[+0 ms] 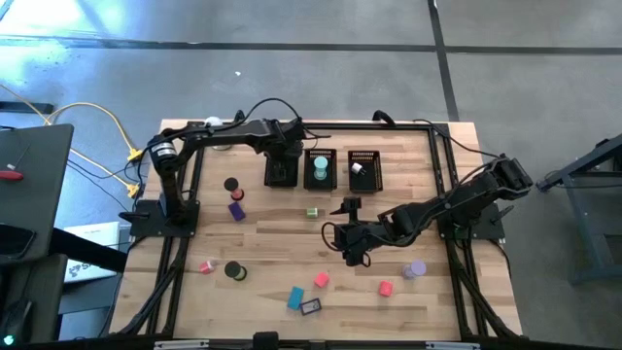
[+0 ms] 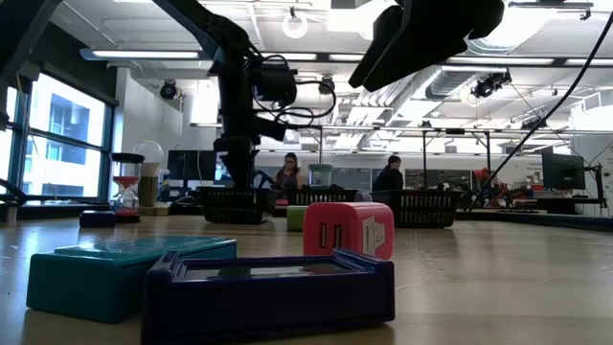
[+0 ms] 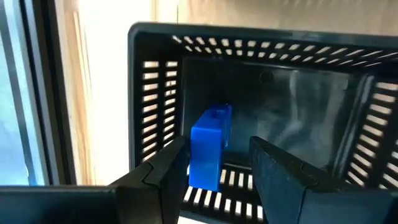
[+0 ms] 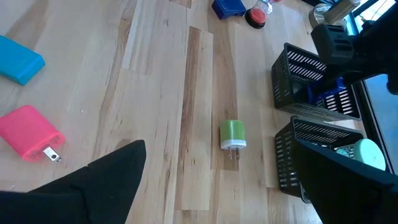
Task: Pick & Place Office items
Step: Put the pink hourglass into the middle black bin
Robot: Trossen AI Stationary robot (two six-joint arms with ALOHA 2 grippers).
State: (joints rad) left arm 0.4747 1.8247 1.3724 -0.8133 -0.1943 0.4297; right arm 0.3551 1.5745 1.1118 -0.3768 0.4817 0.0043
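The left gripper (image 3: pixel 217 180) hung over the leftmost black bin (image 1: pixel 280 167) at upper centre, fingers apart, the blue block (image 3: pixel 208 146) loose inside just beyond them. The right gripper (image 1: pixel 347 233) waited mid-table, spread wide.

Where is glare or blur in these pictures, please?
High view: sun patch on the floor at upper left. Low view: the near teal block and dark frame look soft. Left wrist view: washed-out brightness beside the bin.

A block (image 3: pixel 210 146) sits inside the mesh bin (image 3: pixel 155 112), just beyond the left gripper's (image 3: pixel 217 171) fingers (image 3: pixel 165 177); a plug (image 4: pixel 233 135) lies ahead of the right gripper's (image 4: pixel 217 180) fingers.
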